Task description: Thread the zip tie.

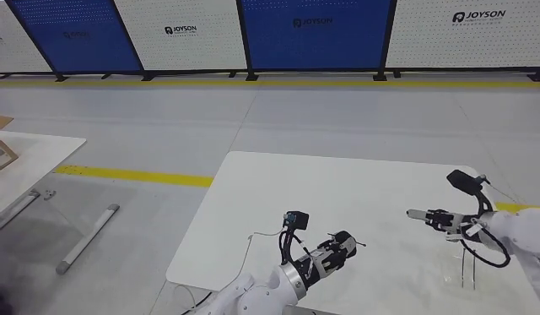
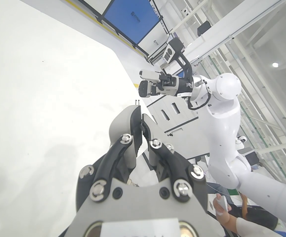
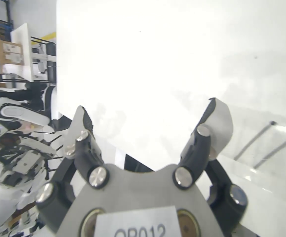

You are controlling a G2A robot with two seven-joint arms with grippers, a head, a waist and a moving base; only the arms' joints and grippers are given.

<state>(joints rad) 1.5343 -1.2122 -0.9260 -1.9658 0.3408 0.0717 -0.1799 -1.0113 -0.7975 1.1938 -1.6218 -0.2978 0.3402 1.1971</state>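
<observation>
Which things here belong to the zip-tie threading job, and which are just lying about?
Job: left gripper, shut on a thin black strip, likely the zip tie; open right gripper; two thin strips on the table, perhaps spare ties.
Lying about: pipe on the floor; side table; partition panels.

2 hands are above 1 white desk (image 1: 354, 188): the left hand (image 2: 141, 113) and the right hand (image 3: 147, 104). The left hand pinches 1 thin black zip tie (image 2: 136, 102), with 2 tips showing. 2 thin grey rods (image 3: 254, 140) lie near the right hand. Behind stand 2 blue panels (image 1: 316, 19) and 3 white panels (image 1: 181, 24).
</observation>
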